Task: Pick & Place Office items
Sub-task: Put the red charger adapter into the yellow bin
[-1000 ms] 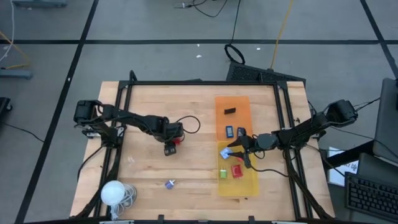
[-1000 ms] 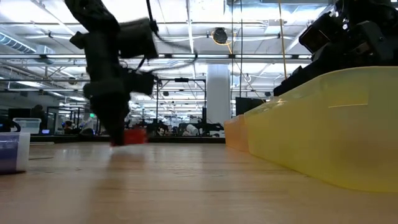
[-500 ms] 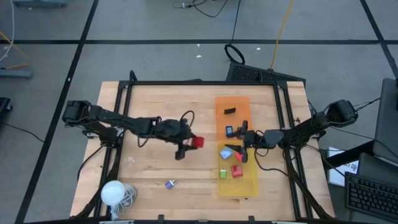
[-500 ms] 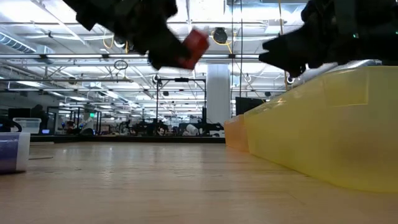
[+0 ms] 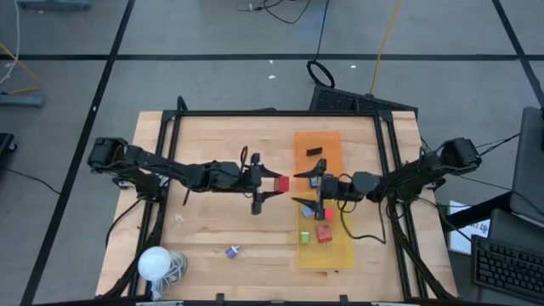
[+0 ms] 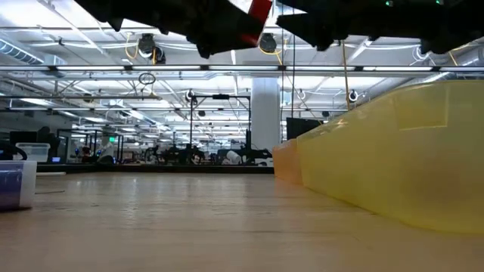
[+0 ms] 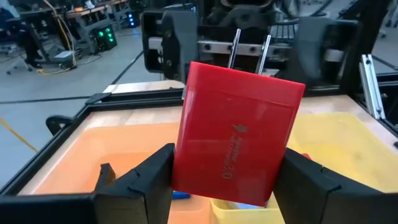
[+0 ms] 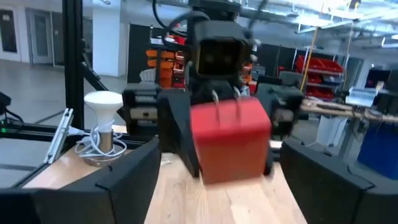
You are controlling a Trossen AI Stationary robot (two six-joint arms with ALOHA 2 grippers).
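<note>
A red block with two metal prongs [image 7: 236, 149] hangs high above the table, and my left gripper [image 5: 269, 183] is shut on it. The block [image 5: 280, 183] is just left of the orange tray [image 5: 317, 140]. My right gripper [image 5: 304, 189] faces it from the right, level and open, with its fingers [image 8: 124, 180] standing wide just short of the block [image 8: 230, 140]. Black [image 5: 314, 151] and blue [image 5: 314, 179] pieces lie in the orange tray. Light-blue [image 5: 308, 208], green [image 5: 304, 237] and red [image 5: 324, 234] pieces lie in the yellow tray [image 5: 333, 255]. My left gripper pinches the red block's two opposite sides [image 7: 186, 168] between its two fingers [image 7: 146, 180], at the end away from the prongs. The fingers come level from the table's left. The block is lifted clear, and its prongs [image 7: 249, 46] point up.
A small blue piece [image 5: 232, 251] lies on the bare wood near the front. The white ball with coiled cord [image 5: 155, 263] sits at the near left corner. The trays stand end to end right of centre, and a black frame [image 5: 272, 113] rims the table.
My left gripper has lifted the red block off the table, carried it up and toward the trays, and tipped from pointing down to level. My right gripper has risen out of the yellow tray, swung toward the left gripper and opened wide.
</note>
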